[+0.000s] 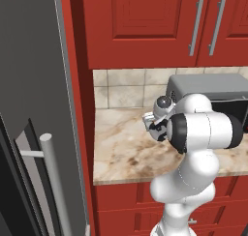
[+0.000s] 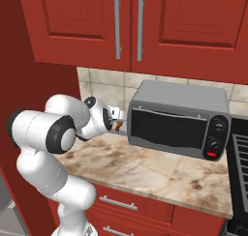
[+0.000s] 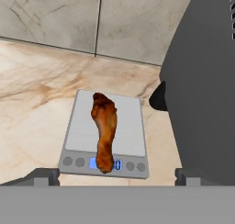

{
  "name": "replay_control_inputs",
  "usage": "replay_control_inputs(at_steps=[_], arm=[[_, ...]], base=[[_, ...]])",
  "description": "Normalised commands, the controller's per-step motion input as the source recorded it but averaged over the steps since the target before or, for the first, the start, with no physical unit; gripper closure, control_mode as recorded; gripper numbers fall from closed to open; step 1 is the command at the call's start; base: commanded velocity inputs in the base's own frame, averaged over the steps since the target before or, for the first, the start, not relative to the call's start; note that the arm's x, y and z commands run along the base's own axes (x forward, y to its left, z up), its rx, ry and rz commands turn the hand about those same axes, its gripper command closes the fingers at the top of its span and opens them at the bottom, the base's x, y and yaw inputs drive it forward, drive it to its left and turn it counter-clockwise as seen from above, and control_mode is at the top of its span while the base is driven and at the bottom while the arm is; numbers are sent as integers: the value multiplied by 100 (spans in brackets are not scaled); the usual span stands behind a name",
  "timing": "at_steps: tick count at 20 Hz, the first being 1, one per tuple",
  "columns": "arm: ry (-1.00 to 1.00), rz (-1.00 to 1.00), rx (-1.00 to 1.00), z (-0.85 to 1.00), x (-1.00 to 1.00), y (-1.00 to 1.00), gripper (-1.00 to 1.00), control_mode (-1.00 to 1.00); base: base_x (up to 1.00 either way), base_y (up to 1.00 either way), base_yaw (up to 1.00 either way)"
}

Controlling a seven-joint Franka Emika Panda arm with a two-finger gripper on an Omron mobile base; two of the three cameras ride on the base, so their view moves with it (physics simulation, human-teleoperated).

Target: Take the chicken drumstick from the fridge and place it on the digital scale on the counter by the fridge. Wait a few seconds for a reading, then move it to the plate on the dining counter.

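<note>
The chicken drumstick (image 3: 105,129) lies lengthwise on the digital scale (image 3: 131,126), its narrow end over the lit display, on the counter (image 3: 36,94) beside the microwave (image 3: 206,90). The gripper (image 3: 117,176) hovers above, its fingertips (image 3: 43,176) spread wide, holding nothing.
</note>
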Motion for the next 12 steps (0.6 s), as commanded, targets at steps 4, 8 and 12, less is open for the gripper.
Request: replay_control_inputs(at_steps=[4,8,12], arm=[[0,0,0,0,0,0,-100,-100],[0,0,0,0,0,0,-100,-100],[0,0,0,0,0,0,-100,-100]], base=[[0,0,0],[0,0,0],[0,0,0]])
